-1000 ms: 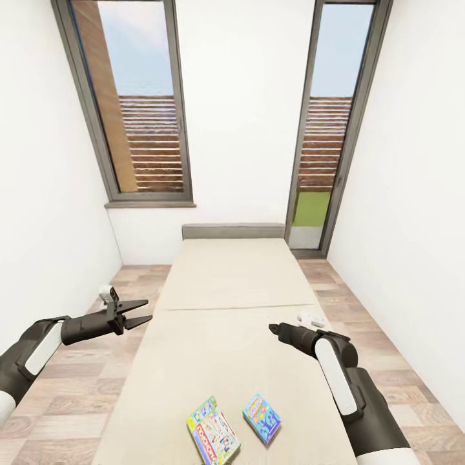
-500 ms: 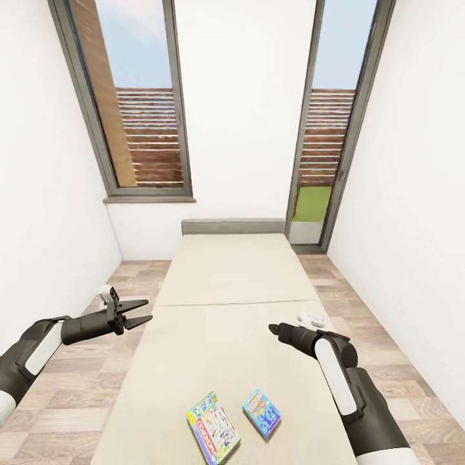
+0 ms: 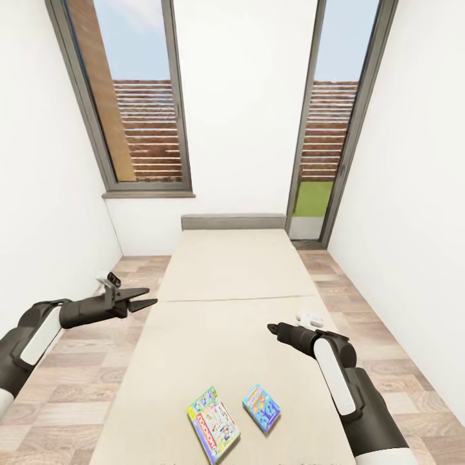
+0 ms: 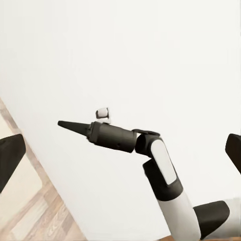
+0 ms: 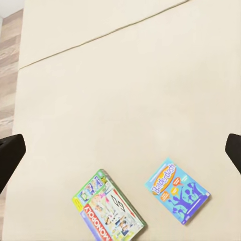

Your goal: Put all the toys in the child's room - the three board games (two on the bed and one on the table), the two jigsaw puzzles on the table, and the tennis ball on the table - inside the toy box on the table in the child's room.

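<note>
Bed (image 3: 226, 284): matt beige cloth, smooth, one seam across. Two board games (image 3: 213, 424) (image 3: 261, 408): glossy printed card. Floor (image 3: 64, 387): wood planks, satin. Walls (image 3: 252, 129): flat white paint. Arm shells (image 3: 336, 381): smooth blk/wht plastic.

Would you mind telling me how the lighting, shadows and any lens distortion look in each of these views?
Head view: even, bright light, no glare; the tall windows lean outward, a wide-angle effect; the bed shows barely any shadow. Right wrist view: sharp, the two board games legible, with only faint shadows. Left wrist view: the white wall looks flat and featureless behind the right gripper.
</note>
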`<state>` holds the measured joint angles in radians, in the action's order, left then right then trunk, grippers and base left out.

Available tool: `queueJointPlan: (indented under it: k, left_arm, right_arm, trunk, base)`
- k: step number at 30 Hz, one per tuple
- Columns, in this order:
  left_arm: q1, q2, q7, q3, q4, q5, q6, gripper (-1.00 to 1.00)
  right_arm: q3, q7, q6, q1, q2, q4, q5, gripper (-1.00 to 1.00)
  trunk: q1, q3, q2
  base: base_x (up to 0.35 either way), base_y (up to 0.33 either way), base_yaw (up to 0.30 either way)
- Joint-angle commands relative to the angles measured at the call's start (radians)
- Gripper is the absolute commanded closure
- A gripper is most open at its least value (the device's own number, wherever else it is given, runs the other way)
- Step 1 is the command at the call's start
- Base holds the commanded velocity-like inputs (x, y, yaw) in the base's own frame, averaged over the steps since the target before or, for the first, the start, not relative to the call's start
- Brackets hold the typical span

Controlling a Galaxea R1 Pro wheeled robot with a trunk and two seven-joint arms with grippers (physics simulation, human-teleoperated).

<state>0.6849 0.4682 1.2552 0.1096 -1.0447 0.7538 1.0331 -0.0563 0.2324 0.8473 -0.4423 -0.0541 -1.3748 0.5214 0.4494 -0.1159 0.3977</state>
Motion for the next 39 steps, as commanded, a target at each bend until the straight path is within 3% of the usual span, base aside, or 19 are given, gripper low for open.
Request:
queueJointPlan:
  k: [1,9,18,39]
  left_arm:
    - [0.0,0.001,0.002,0.003,-0.008,0.003,0.006,-1.0]
    - [-0.008,-0.002,0.001,0.008,-0.028,0.0,0.004,-1.0]
    - [-0.01,0.035,0.004,0.003,-0.025,0.007,0.008,-1.0]
    - [-0.01,0.035,0.003,0.003,-0.024,0.001,0.005,-1.0]
  right_arm:
    - [-0.001,0.01,0.003,-0.001,0.0,-0.001,0.01,-1.0]
    - [-0.001,0.01,0.003,-0.001,-0.004,-0.001,0.007,-1.0]
    - [-0.001,0.01,0.003,-0.001,0.001,-0.003,0.007,-1.0]
    - [0.0,0.009,-0.001,-0.001,0.001,-0.01,0.011,-1.0]
  trunk:
    - [0.001,-0.004,0.002]
    - [0.001,-0.017,0.002]
    - [0.001,-0.032,0.002]
    - [0.001,-0.047,0.002]
  base:
    - [0.0,0.0,0.0]
    - [0.0,0.0,0.0]
    - [0.0,0.0,0.0]
    - [0.0,0.0,0.0]
